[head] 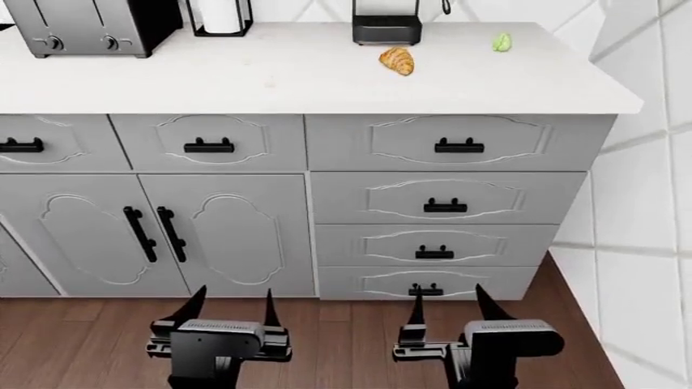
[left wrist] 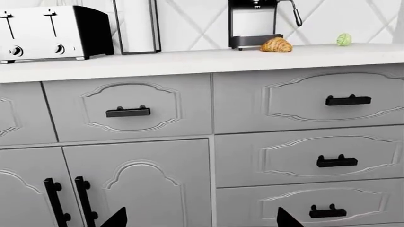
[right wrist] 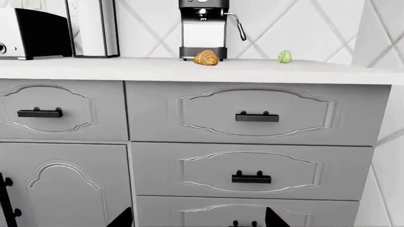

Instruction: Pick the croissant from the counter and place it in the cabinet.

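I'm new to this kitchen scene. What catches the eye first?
The golden-brown croissant stands out on the white counter, right in front of the black coffee machine, with a small pale-green ball to its right. Below, the left gripper and right gripper hang open before the grey drawers.

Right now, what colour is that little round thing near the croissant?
Pale green ball, wrinkly-looking, clearest in the right wrist view, beside the croissant.

— How do the arms sit?
— Both low and level, side by side, wrists straight.
— And the grippers?
— The left gripper [head: 229,305] and the right gripper [head: 448,301] point forward, fingers spread apart, holding nothing.
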Controlling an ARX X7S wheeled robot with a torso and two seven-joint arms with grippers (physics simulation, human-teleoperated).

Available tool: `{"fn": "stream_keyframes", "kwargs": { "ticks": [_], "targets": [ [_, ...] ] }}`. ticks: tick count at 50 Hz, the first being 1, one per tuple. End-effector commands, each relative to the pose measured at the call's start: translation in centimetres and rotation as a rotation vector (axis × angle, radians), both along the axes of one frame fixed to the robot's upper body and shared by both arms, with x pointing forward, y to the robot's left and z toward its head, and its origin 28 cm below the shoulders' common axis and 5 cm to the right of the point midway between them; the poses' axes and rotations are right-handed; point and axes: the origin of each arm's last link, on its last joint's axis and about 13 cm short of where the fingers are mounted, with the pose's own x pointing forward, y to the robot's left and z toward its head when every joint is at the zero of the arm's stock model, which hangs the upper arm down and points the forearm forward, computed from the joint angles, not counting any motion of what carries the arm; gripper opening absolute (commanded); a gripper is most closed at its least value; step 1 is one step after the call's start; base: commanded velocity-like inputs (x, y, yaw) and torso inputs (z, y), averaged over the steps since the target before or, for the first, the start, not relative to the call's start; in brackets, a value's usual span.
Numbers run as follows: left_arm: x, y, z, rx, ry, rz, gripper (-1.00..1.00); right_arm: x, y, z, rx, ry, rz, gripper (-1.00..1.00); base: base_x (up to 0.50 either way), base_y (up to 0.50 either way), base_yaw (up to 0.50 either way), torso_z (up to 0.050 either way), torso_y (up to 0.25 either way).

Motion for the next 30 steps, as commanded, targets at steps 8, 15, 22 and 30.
{"fn": "stream_keyframes", "kwargs": {
  "ticks": [8,15,22,30],
  "targets": [
    [0.0,0.2,1.4,-0.016,-0.035,0.036,1.0,-0.3,0.2,1.9,0.003,-0.062,0.018,1.0,0.0,0.0,0.0,0.025,0.0],
    [0.1,0.5,7.1,-0.059,-0.177,0.046,1.0,-1.0,0.4,7.7,-0.014,-0.213,0.049,1.0,0.0,0.0,0.0,0.0,0.0],
    [-0.4,0.7,10.8,-0.048,-0.304,0.029,1.0,-1.5,0.9,11.0,-0.022,-0.296,0.078,1.0,0.0,0.0,0.0,0.0,0.0],
    [-0.7,1.0,11.8,-0.048,-0.361,-0.038,1.0,-1.7,1.1,11.6,-0.002,-0.314,0.093,1.0,0.0,0.0,0.0,0.0,0.0]
  ]
}}
